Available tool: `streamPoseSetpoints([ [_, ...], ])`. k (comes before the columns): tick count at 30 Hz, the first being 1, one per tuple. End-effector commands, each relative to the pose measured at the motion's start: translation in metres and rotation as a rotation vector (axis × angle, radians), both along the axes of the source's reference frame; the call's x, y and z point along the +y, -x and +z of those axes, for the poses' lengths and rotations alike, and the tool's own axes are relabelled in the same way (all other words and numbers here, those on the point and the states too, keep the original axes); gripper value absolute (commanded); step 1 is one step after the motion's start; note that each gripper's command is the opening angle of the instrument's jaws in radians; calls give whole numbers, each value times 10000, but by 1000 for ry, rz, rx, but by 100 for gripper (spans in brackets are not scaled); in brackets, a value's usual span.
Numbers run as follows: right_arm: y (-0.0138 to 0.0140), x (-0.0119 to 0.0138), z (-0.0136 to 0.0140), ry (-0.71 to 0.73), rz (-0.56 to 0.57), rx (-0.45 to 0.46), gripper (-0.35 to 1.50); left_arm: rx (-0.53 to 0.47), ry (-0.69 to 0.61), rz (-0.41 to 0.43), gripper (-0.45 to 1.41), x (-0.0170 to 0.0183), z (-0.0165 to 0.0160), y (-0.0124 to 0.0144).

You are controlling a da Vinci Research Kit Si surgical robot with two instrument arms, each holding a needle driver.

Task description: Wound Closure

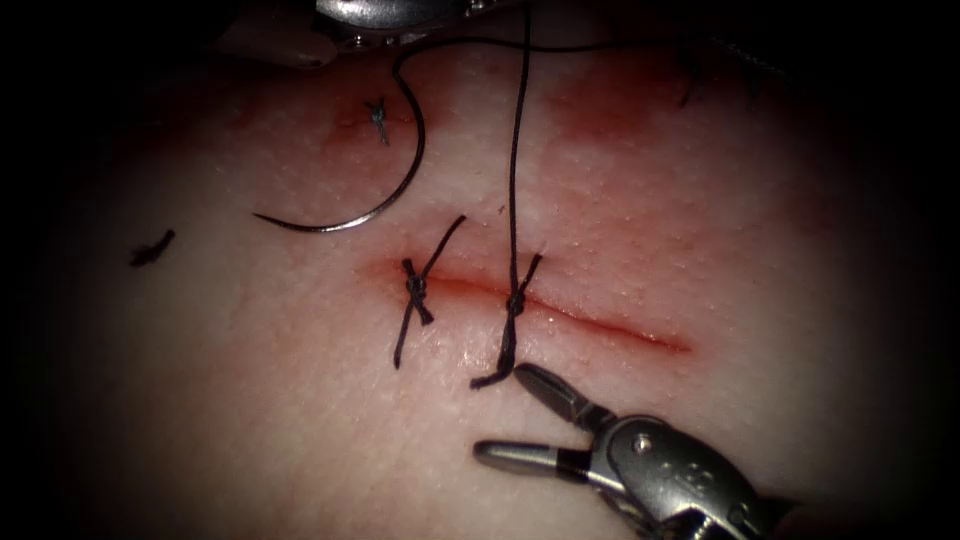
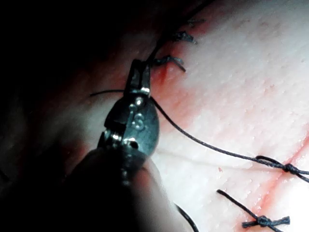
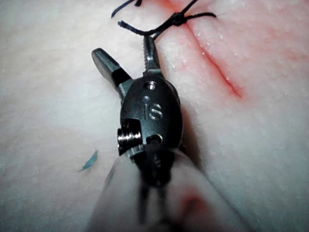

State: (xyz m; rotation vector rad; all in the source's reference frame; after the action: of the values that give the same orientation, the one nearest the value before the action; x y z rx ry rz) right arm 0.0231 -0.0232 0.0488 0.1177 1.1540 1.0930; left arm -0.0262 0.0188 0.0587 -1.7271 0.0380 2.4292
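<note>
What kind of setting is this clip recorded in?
Likely a bench suturing practice setup: pale tissue with a red cut bearing two knotted stitches, a curved needle lying free left of the thread, and the right hand open, holding nothing.

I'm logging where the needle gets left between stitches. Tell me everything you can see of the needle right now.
The needle is a thin, dark, strongly curved metal arc lying free on the tissue, above and left of the cut. Neither tool holds it, and it is not in the tissue. Its pointed end faces left; its upper end joins the thread, which the left tool holds shut. The right tool, jaws open, holds nothing.
</note>
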Motion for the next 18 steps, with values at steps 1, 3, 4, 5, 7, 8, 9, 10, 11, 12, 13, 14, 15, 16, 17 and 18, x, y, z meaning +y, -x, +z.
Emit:
streamPoseSetpoints([
  [1, -2, 3, 0, -18, 24, 25, 79, 0, 5, 1, -45, -1, -1, 7],
  [3, 2, 13, -5, -51, 54, 54, 81, 2, 6, -1, -45, -3, -12, 11],
  [4, 4, 16, -7, -63, 64, 60, 81, 3, 12, 0, -45, -5, -18, 14],
  [5, 5, 19, -9, -76, 68, 67, 81, 3, 15, 0, -45, -6, -22, 15],
  [7, 8, 31, -11, -104, 83, 77, 82, 2, 21, 3, -45, -10, -36, 19],
  [8, 9, 36, -9, -112, 85, 80, 86, 2, 24, 4, -45, -12, -40, 20],
  [9, 9, 43, -5, -119, 90, 80, 89, 1, 29, 3, -45, -14, -50, 22],
  [10, 7, 48, -1, -125, 94, 79, 96, 0, 26, 2, -45, -15, -53, 23],
  [11, 6, 52, 3, -137, 98, 79, 101, 0, 27, 3, -45, -15, -58, 24],
  [12, 4, 54, 7, -147, 104, 81, 104, 0, 30, 5, -45, -16, -62, 24],
  [13, 1, 58, 12, -168, 108, 87, 108, 0, 33, 6, -45, -16, -65, 24],
  [14, -1, 60, 16, -180, 109, 86, 113, -1, 35, 7, -45, -17, -70, 25],
  [15, -4, 61, 20, -197, 113, 87, 118, -1, 38, 9, -45, -17, -73, 25],
  [16, -7, 63, 26, -208, 111, 89, 121, -2, 35, 8, -45, -17, -76, 24],
  [17, -13, 65, 35, -234, 118, 103, 131, -3, 35, 10, -45, -18, -83, 24],
  [18, -15, 66, 39, -237, 121, 102, 131, -3, 38, 12, -45, -18, -86, 23],
])
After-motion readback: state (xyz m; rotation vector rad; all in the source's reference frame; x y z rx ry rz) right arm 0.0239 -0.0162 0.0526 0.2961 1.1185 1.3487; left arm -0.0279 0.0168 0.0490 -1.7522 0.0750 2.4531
